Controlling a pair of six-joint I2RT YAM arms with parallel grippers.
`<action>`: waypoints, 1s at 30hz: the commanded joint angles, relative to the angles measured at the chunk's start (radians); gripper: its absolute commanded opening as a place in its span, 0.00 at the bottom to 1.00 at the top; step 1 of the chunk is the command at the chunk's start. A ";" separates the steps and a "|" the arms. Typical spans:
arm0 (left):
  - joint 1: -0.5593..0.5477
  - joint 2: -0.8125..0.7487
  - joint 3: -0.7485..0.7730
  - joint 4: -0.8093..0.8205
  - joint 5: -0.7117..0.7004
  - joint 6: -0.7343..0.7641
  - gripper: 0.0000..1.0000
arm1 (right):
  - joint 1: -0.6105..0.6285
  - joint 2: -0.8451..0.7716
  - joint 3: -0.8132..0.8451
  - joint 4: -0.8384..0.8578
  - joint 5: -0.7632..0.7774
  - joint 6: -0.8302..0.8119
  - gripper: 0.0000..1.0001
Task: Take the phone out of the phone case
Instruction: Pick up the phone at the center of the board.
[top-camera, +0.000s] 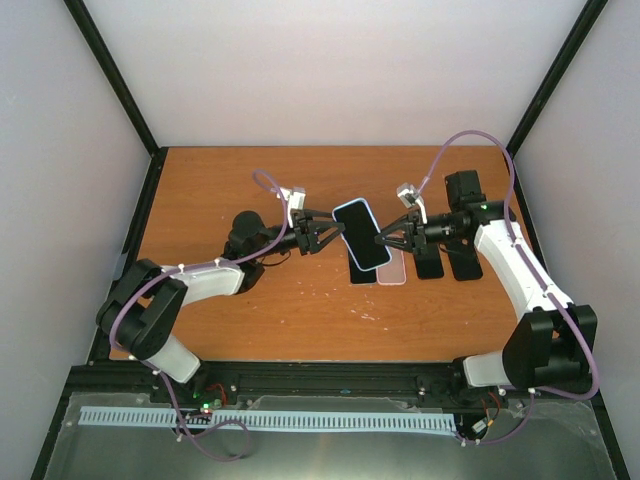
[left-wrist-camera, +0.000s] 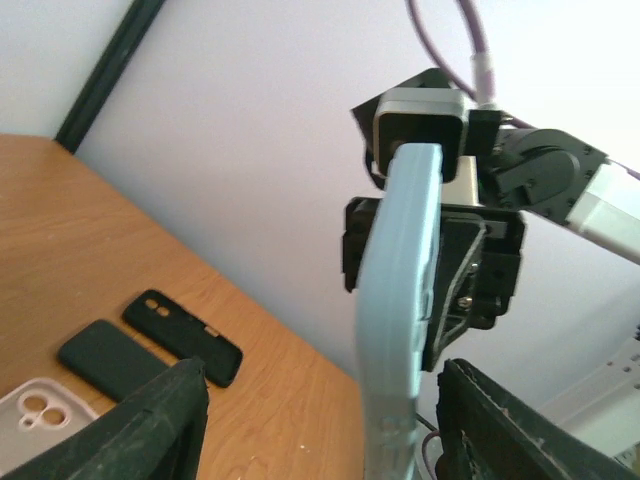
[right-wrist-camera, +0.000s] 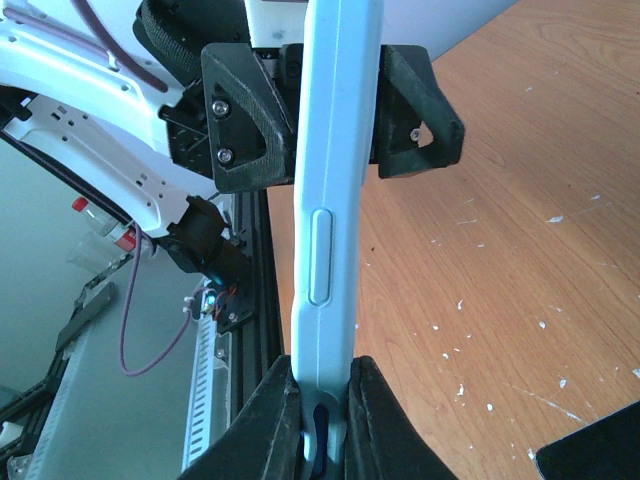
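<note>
The phone in its light blue phone case (top-camera: 361, 233) hangs in the air above the table, tilted, between both grippers. My right gripper (top-camera: 385, 240) is shut on the case's right edge; in the right wrist view the fingertips (right-wrist-camera: 288, 405) pinch the case (right-wrist-camera: 330, 200) edge-on, with my right gripper (right-wrist-camera: 325, 420) clamped on its lower end. My left gripper (top-camera: 335, 232) stands open around the opposite edge. In the left wrist view the case (left-wrist-camera: 400, 300) sits between the jaws of my left gripper (left-wrist-camera: 325, 430), close to the right finger (left-wrist-camera: 500, 430) and well apart from the left finger (left-wrist-camera: 150, 430).
Several empty cases lie on the wooden table (top-camera: 250, 190) under the phone: a black one (top-camera: 362, 270), a pale pink one (top-camera: 392, 272) and two more black ones (top-camera: 428, 265) (top-camera: 465, 262). Black frame posts and white walls bound the table.
</note>
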 joint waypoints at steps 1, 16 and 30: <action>-0.012 0.047 0.043 0.233 0.057 -0.117 0.61 | -0.004 -0.032 -0.014 0.058 -0.053 0.030 0.03; -0.046 0.111 0.106 0.242 0.093 -0.108 0.19 | -0.004 -0.028 -0.022 0.075 -0.062 0.048 0.04; -0.041 0.036 0.119 0.080 0.145 0.010 0.00 | -0.004 -0.064 -0.005 0.060 -0.014 0.029 0.52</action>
